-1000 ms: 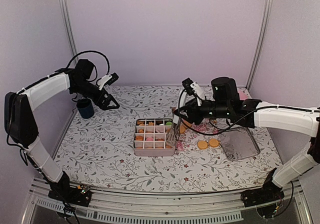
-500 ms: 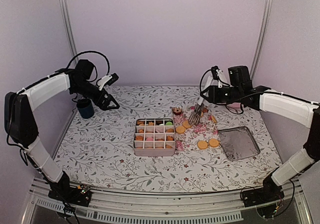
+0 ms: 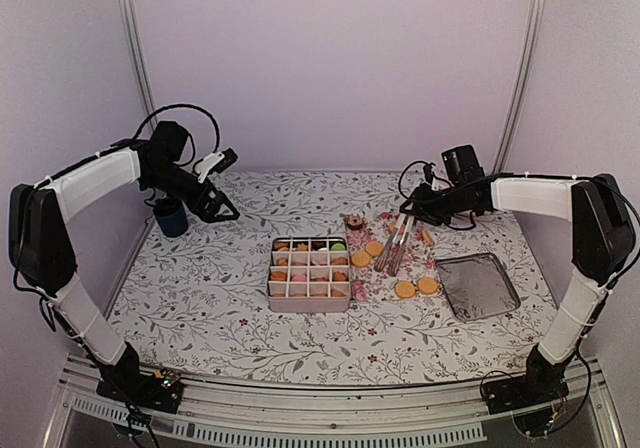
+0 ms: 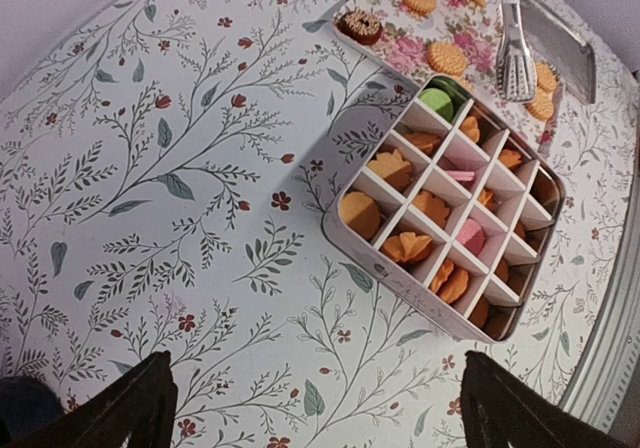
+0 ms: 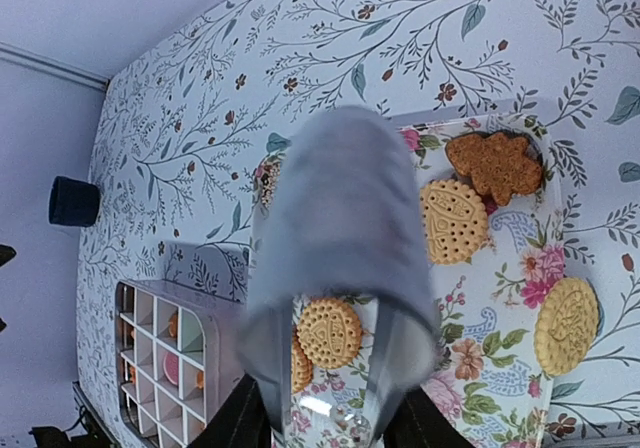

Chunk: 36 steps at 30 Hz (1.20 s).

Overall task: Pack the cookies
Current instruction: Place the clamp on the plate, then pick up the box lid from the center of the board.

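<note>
Underneath everything, a table [image 3: 200,298] in leaf-and-flower cloth. At either side, two white arms: left arm [image 3: 95,178] bent up over the far left corner, well apart from the packing, and right arm [image 3: 530,196] stretched inward from the right. Near the middle, a square grid box [image 3: 310,306], with a flowered tray [image 5: 485,313] just beside it on the right and a bare metal tray [image 3: 480,288] beyond that, nearer the right edge. Over the flowered tray, metal tongs [image 3: 393,246], handle end clamped in the right gripper [image 3: 413,209], working end down toward the box. Cannot tell whether the tips touch the tray. Left gripper [image 4: 318,365] spread wide, grasping nothing, only cloth below. Under that arm, a dark blue cup [image 3: 171,217]. Smallest of all, the cookies [image 4: 360,213] – cell after cell of the box filled, mostly orange-tan, a couple pink [image 4: 470,234], one green [image 4: 437,100] in a corner cell toward the tray. Others loose on the flowered tray: tan rounds [image 5: 452,220], a brown leaf shape [image 5: 495,163] and a dark brown one [image 4: 359,25] at the far corner.
</note>
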{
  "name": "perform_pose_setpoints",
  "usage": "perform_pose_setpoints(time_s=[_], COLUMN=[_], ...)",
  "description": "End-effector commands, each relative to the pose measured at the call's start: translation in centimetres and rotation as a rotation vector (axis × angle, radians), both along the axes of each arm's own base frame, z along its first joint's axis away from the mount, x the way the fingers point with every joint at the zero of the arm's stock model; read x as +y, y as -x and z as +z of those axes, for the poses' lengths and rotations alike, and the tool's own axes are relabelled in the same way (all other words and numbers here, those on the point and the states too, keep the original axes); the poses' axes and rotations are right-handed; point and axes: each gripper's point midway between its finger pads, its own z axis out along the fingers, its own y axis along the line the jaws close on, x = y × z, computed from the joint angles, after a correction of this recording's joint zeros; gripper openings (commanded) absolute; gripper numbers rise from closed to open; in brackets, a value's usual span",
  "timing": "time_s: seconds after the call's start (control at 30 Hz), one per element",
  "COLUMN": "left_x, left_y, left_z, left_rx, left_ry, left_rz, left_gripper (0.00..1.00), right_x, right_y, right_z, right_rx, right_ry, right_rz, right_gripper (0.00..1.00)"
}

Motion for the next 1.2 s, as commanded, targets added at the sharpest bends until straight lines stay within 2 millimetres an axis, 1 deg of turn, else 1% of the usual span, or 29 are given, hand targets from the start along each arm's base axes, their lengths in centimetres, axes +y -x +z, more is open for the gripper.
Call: perform_pose_setpoints(time_s=[0.0,0.17,0.23,0.33,0.4,0.47,0.5,0.57,0.6,0.67,0.73,0.77,0.8,0.9,1.03,1.1,1.17], left_x=[0.0,0.1,0.1,0.2,0.2,0.2,0.2,0.2,0.2,0.3,0.3,0.3,0.3,0.2,0.1,0.1,0.1], left_y=[0.0,0.1,0.1,0.2,0.2,0.2,0.2,0.1,0.1,0.1,0.1,0.1,0.1,0.1,0.1,0.1,0.1], left_z=[0.8,1.0,1.0,0.9,0.8,0.9,0.9,1.0,1.0,0.9,0.9,0.9,0.9,0.7,0.5,0.4,0.3], left_rx=[-0.03,-0.035,-0.04,-0.044,-0.043,-0.043,-0.045,-0.049,-0.05,-0.052,-0.055,-0.056,-0.055,-0.049,-0.04,-0.04,-0.04], left_ry=[0.02,0.018,0.017,0.014,0.015,0.016,0.016,0.015,0.013,0.009,0.006,0.006,0.008,0.015,0.025,0.024,0.022], left_rz=[0.001,0.001,0.0,0.002,0.002,0.004,0.003,0.005,0.005,0.007,0.009,0.007,0.007,0.006,0.004,0.003,0.001], left_gripper=[0.99,0.99,0.99,0.99,0.99,0.99,0.99,0.99,0.99,0.99,0.99,0.99,0.99,0.99,0.99,0.99,0.99], right_x=[0.4,0.5,0.4,0.1,0.1,-0.5,-0.9,-2.5,-3.4,-5.2,-6.7,-7.3,-8.0,-8.8,-8.9,-8.8,-8.8], right_y=[-1.8,-3.2,-3.4,-3.6,-3.5,-3.3,-3.0,-2.3,-1.6,0.3,2.5,3.7,5.3,9.1,14.2,16.2,17.7], right_z=[-0.5,-1.6,-2.1,-2.2,-1.8,-1.1,-0.9,-0.6,-0.8,-1.7,-2.6,-2.8,-3.7,-5.1,-6.9,-7.7,-8.2], right_rx=[0.022,0.035,0.04,0.042,0.033,0.013,0.007,-0.007,-0.005,0.014,0.043,0.053,0.081,0.145,0.237,0.278,0.308], right_ry=[-0.037,-0.03,-0.019,-0.012,-0.008,0.017,0.038,0.105,0.137,0.217,0.279,0.297,0.318,0.332,0.37,0.386,0.398], right_rz=[-0.061,-0.092,-0.103,-0.114,-0.109,-0.116,-0.117,-0.154,-0.171,-0.189,-0.194,-0.196,-0.192,-0.188,-0.16,-0.145,-0.134], right_gripper=[0.41,0.47,0.51,0.56,0.56,0.54,0.52,0.48,0.47,0.46,0.43,0.41,0.39,0.39,0.38,0.37,0.37])
